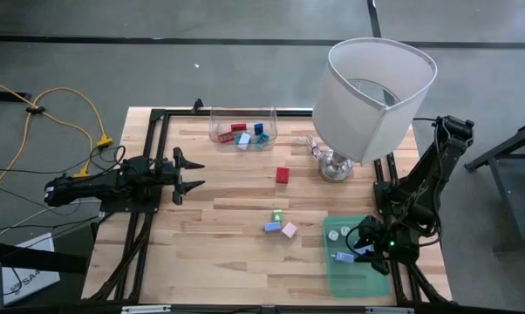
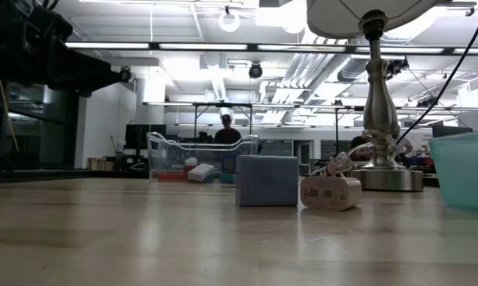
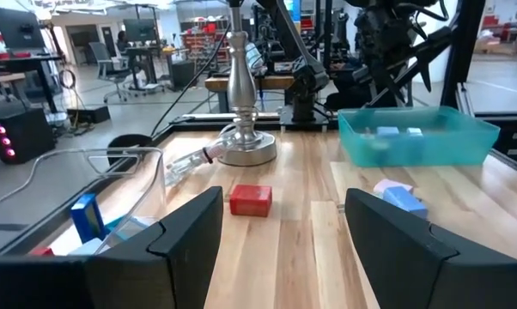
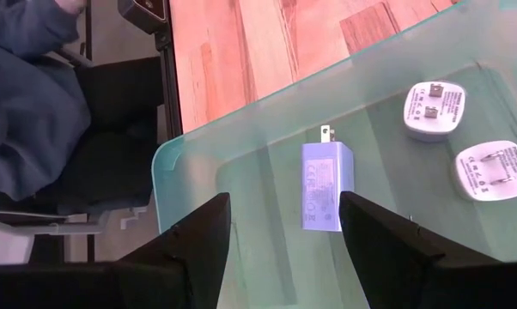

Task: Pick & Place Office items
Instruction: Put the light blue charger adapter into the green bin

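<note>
1. Over the teal tray (image 1: 357,277), at about five o'clock on the table, hangs the right gripper (image 4: 280,245). Its fingers are spread and hold nothing.
2. Directly beneath them, on the tray floor, a pale blue charger (image 4: 321,186) lies flat, its long axis running straight out from between the two fingers and its prongs at the far end. Two white plugs (image 4: 460,137) lie just beside it in the same tray.
3. That charger looks lined up for a grasp, so my guess is the right arm's coming move is down, toward it.
4. The loose office items sit mid-table: a red block (image 1: 282,174) near the centre, and a small cluster (image 1: 278,223) of green, blue and pink pieces at about nine o'clock from the tray, near its edge.
5. More pieces sit in the clear bin (image 1: 243,126) at twelve o'clock.
6. The left gripper (image 3: 280,232) waits at nine o'clock, fingers spread and empty, aimed across the table; the red block lies almost dead ahead of it.
7. Judging by position, the right arm is nearer the cluster, the left lines up better with the red block.
</note>
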Robot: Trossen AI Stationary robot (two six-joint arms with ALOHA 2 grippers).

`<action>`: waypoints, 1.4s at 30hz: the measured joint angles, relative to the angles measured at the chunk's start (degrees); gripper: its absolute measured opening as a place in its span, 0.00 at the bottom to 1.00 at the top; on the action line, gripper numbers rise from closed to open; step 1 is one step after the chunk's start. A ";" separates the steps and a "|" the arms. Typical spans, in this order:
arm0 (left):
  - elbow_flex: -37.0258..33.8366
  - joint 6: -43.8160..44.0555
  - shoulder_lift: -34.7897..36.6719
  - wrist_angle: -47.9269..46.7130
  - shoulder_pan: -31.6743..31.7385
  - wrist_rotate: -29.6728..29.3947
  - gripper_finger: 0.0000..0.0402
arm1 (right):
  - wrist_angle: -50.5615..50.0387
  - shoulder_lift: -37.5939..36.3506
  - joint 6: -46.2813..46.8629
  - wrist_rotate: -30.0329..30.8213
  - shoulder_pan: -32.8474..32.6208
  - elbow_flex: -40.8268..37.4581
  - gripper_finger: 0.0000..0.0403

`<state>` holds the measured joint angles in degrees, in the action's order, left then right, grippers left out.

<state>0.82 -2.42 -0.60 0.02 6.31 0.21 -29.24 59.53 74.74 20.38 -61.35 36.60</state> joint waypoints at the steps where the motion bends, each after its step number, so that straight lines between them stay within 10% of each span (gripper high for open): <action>1: 0.00 0.37 0.00 0.06 -0.01 0.02 0.59 | -0.01 0.00 0.00 0.00 0.00 0.00 0.51; 19: 0.00 1.12 0.00 0.48 -0.01 0.00 0.59 | -0.01 0.00 0.00 -0.01 0.00 0.00 0.51; 32: 0.00 1.10 0.00 0.54 -0.01 -0.02 0.59 | 1.47 0.04 -6.01 -14.53 -0.06 0.00 0.51; 42: 0.00 1.10 0.00 0.54 -0.01 -0.02 0.59 | 5.47 0.04 -6.01 0.70 -0.01 0.00 0.51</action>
<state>0.82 -1.32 -0.60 0.56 6.31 0.19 -23.78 59.57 68.73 21.08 -61.36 36.60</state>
